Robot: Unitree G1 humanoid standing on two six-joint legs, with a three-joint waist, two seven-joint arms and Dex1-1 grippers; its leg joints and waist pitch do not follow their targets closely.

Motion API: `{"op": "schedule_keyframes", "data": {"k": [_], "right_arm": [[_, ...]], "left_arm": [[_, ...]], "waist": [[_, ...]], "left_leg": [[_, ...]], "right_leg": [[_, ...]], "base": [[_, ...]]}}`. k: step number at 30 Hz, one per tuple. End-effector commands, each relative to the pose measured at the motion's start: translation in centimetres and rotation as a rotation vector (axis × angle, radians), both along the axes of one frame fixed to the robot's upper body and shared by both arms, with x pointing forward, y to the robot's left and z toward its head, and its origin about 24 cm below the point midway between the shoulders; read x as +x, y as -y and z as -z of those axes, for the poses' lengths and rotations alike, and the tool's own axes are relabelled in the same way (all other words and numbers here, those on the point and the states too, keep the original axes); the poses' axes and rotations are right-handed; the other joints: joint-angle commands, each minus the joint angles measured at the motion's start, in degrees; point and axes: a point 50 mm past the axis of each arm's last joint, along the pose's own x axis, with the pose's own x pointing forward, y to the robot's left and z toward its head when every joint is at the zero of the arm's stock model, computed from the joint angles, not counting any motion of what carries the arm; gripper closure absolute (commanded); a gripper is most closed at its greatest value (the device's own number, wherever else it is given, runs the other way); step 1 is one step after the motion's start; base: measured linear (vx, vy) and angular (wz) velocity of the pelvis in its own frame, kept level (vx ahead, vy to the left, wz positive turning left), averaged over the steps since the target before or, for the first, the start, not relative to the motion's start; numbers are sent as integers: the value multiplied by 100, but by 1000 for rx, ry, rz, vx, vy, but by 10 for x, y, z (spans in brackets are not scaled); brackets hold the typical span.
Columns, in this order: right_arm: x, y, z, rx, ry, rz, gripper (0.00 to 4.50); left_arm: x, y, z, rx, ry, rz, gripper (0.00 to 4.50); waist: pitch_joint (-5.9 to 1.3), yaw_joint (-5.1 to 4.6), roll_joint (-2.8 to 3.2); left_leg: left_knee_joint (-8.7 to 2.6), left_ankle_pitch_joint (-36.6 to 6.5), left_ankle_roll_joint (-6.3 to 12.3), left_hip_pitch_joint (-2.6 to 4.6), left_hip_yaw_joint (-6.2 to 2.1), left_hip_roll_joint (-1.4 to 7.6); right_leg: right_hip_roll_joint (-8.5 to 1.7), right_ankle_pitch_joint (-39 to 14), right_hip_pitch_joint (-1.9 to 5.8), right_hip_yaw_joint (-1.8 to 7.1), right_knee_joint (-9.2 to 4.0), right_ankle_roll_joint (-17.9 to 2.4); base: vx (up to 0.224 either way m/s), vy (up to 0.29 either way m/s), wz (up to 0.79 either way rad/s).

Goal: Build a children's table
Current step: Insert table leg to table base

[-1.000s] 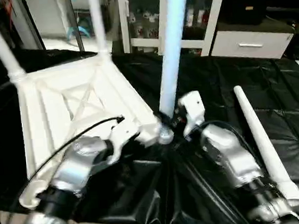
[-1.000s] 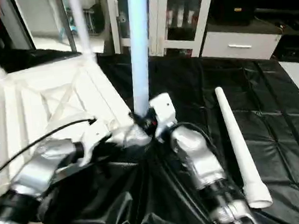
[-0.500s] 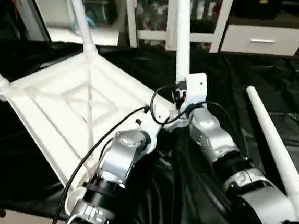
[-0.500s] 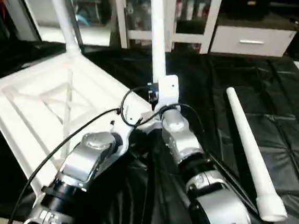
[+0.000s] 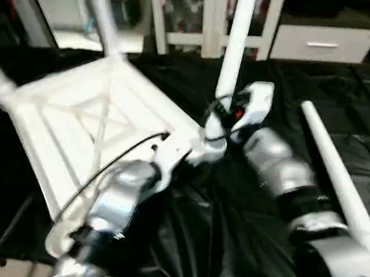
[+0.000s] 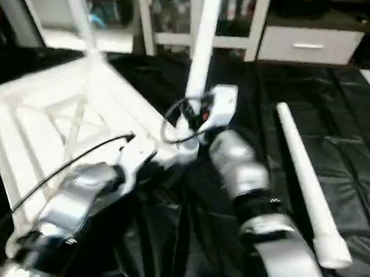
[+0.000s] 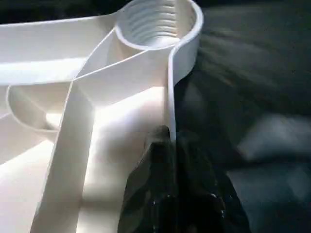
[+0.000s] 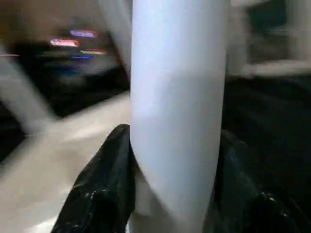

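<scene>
My left gripper [image 7: 170, 145] pinches the upturned tabletop's [image 5: 74, 129] rim, frame centre. My right gripper [image 8: 170, 160], forearm angled up-left, clamps a tilted leg [image 5: 238, 36] beside the near corner socket [image 7: 158, 22].

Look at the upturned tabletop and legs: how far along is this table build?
Done: two legs stand in the far corner sockets of the tabletop. In hand: the right gripper is shut on a third leg at a near corner, tilted, while the left gripper pinches the tabletop's rim. Left: seating that leg, then fitting the fourth leg, lying on the black sheet, into the empty socket.
</scene>
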Motion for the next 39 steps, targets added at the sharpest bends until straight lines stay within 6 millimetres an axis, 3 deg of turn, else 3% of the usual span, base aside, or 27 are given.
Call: {"op": "schedule_keyframes", "data": {"k": [1,4,9,10,11,12,14,15,17,20,24,25,26,27,29,30,31,33,34,35,39], "right_arm": [[-5,2,-15,55,50,-88,265],[-12,13,-22,129,63,-171,265],[-20,20,-26,131,73,-230,265],[-20,20,-26,131,73,-230,265],[-22,21,-26,125,75,-239,265],[-24,21,-27,118,78,-246,265],[-25,20,-27,103,81,-229,265],[-25,20,-27,89,85,-224,265],[-25,20,-27,89,85,-224,265],[-29,14,-26,40,92,-247,265],[-32,8,-25,-7,100,-270,265],[-33,7,-24,-13,101,-274,265],[-36,-1,-21,-65,105,-303,265],[-39,-8,-15,-127,104,-330,265],[-41,-11,-12,-164,103,-345,265],[-42,-14,-10,-186,101,-348,265],[-42,-14,-9,-191,101,-349,265],[-40,-19,-3,-244,91,-332,265],[-40,-19,-3,-244,91,-332,265],[-39,-21,-1,-261,89,-326,265],[-38,-23,0,-279,87,-318,265]], "left_arm": [[-10,15,-4,-44,6,162,450],[-12,7,1,-1,24,208,450],[-3,-1,-6,-49,86,146,450],[-3,-1,-6,-49,86,146,422],[0,-4,-12,-95,86,127,393],[3,-7,-20,-162,80,104,393],[9,-15,-38,-284,90,68,380],[15,-21,-50,-351,120,36,380],[15,-21,-50,-351,120,36,353],[26,-36,-77,-523,129,20,352],[36,-43,-91,-588,139,-25,352],[40,-43,-92,-577,148,-59,352],[64,-48,-97,-479,222,-280,352],[78,-47,-101,-387,287,-391,352],[84,-46,-104,-337,323,-433,352],[86,-39,-110,-345,339,-431,352],[87,-38,-111,-347,343,-431,352],[86,-7,-128,-372,365,-340,352],[86,-7,-128,-372,365,-340,352],[85,7,-135,-378,373,-290,352],[79,27,-146,-400,383,-199,352]], "waist": [[-390,-5,11],[-377,64,7],[-357,71,-10],[-355,71,-14],[-344,64,1],[-339,62,-8],[-352,84,4],[-359,80,-1],[-355,70,-11],[-371,68,21],[-375,76,26],[-376,75,12],[-377,73,21],[-375,91,29],[-380,101,6],[-379,105,-1],[-389,103,15],[-410,120,1],[-409,126,0],[-404,148,6],[-401,174,-14]], "left_leg": [[-324,357,943,121,-110,402],[-341,232,818,127,-88,392],[-380,-171,436,117,-72,379],[-392,-253,352,114,-71,377],[-400,-364,280,109,-76,376],[-403,-419,249,114,-69,373],[-391,-367,154,116,-54,365],[-392,-351,154,113,-55,367],[-386,-336,171,112,-53,350],[-364,-150,246,98,-54,339],[-348,-92,275,125,-37,321],[-352,-105,288,114,-52,332],[-349,-130,287,113,-51,338],[-333,-264,296,167,-34,325],[-356,-242,243,105,-94,348],[-352,-213,200,113,-85,361],[-345,-107,189,100,-88,360],[-320,87,220,100,-80,357],[-309,124,255,97,-66,352],[-306,98,297,96,-64,350],[-303,53,376,84,-68,356]], "right_leg": [[-403,1270,324,263,-213,-1681],[-416,946,316,271,-238,-1712],[-435,395,321,280,-286,-1625],[-442,242,327,284,-301,-1578],[-444,78,323,290,-315,-1526],[-443,-4,320,294,-333,-1499],[-447,78,306,289,-306,-1599],[-436,114,310,285,-304,-1607],[-414,221,310,278,-295,-1601],[-418,413,327,282,-269,-1591],[-379,584,308,270,-261,-1633],[-399,602,331,273,-256,-1639],[-390,597,328,272,-258,-1624],[-361,520,285,268,-292,-1561],[-434,405,380,269,-287,-1400],[-430,417,357,268,-289,-1372],[-437,569,363,267,-266,-1441],[-438,885,361,265,-224,-1569],[-436,1014,349,266,-220,-1653],[-446,1043,355,269,-220,-1710],[-457,1036,375,268,-220,-1764]], "base": [[0,0,0],[0,0,0],[0,0,0],[0,0,0],[0,0,0],[0,0,0],[0,0,0],[0,0,0],[0,0,0],[0,0,0],[0,0,0],[0,0,0],[0,0,0],[0,0,0],[0,0,0],[0,0,0],[0,0,0],[0,0,0],[0,0,0],[0,0,0],[0,0,0]]}}
